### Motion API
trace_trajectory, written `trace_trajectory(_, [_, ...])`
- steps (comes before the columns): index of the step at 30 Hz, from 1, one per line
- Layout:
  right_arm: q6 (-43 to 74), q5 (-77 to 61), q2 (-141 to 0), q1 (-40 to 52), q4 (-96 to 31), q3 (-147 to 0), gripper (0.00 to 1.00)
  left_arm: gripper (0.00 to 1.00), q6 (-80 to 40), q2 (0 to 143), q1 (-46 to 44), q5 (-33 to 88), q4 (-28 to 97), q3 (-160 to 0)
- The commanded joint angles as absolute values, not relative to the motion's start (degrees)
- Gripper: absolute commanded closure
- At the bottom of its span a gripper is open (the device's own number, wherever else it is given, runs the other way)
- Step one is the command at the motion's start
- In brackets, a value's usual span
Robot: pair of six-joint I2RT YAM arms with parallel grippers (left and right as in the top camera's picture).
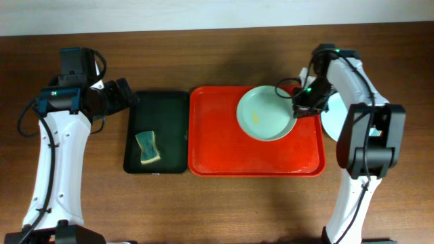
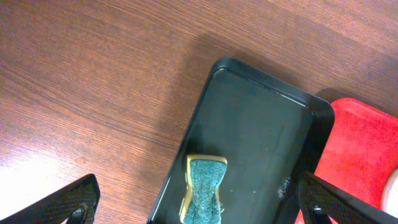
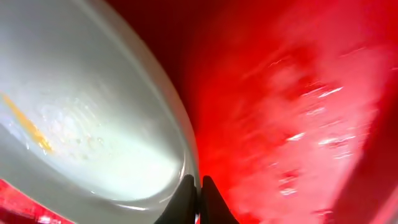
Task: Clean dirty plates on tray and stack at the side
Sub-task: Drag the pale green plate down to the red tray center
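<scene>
R gripper [image 3: 199, 196] clenched on thin rim of mint plate [image 1: 264, 114]; I fear slip if lifted, plate dropping onto red tray [image 1: 217, 152]; L gripper [image 1: 130, 96] released, near sponge [image 1: 147, 147].

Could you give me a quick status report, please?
Left gripper open by black tray. Right gripper shut on mint plate rim, over red tray. Yellow smear on it. Second plate beside tray.

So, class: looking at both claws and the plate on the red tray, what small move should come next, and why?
Probably move the plate further in on the red tray with the right claw and let go. The right claw pinches the mint plate at its rim, a yellow smear shows inside, and the sponge lies free.
</scene>
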State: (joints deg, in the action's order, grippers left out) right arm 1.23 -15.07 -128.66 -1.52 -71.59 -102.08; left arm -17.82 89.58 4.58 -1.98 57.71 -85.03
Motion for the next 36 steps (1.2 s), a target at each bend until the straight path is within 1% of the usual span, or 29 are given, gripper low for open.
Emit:
trace_trajectory(1, [0.86, -16.29, -129.03, 2.00, -74.41, -101.78, 0.96, 0.01, -18.39, 89.65, 4.67, -2.59, 57.76, -85.19])
trace_trajectory(7, [0.89, -16.29, -129.03, 6.55, -79.96, -101.78, 0.96, 0.01, -18.39, 89.65, 4.67, -2.59, 57.76, -85.19])
trace_trajectory(10, [0.89, -16.27, -129.03, 8.03, -80.29, -101.78, 0.96, 0.01, -18.39, 89.65, 4.67, -2.59, 57.76, -85.19])
trace_trajectory(11, [0.89, -16.25, -129.03, 8.21, -80.14, -101.78, 0.92, 0.01, -18.39, 89.65, 4.67, -2.59, 57.76, -85.19])
trace_trajectory(13, [0.86, -15.88, -129.03, 8.25, -79.88, -101.78, 0.80, 0.01, -18.39, 89.65, 4.67, -2.59, 57.76, -85.19])
trace_trajectory(14, [0.86, -15.88, -129.03, 8.25, -79.64, -101.78, 0.72, 0.01, -18.39, 89.65, 4.67, -2.59, 57.76, -85.19])
trace_trajectory(16, [0.86, -15.88, -129.03, 8.25, -78.91, -101.78, 0.67, 0.01, -18.39, 89.65, 4.67, -2.59, 57.76, -85.19])
trace_trajectory(24, [0.84, -15.86, -129.03, 8.25, -72.79, -101.78, 0.68, 0.01, -18.39, 89.65, 4.67, -2.59, 57.76, -85.19])
trace_trajectory(31, [0.84, -15.86, -129.03, 8.29, -72.69, -100.60, 0.70, 0.01, -18.39, 89.65, 4.67, -2.59, 57.76, -85.19])
trace_trajectory(34, [0.84, -15.88, -129.03, 8.29, -71.29, -98.91, 0.77, 0.01, -18.39, 89.65, 4.67, -2.59, 57.76, -85.19])
trace_trajectory(36, [0.86, -15.92, -129.03, 8.29, -71.26, -98.76, 0.78, 0.01, -18.39, 89.65, 4.67, -2.59, 57.76, -85.19])
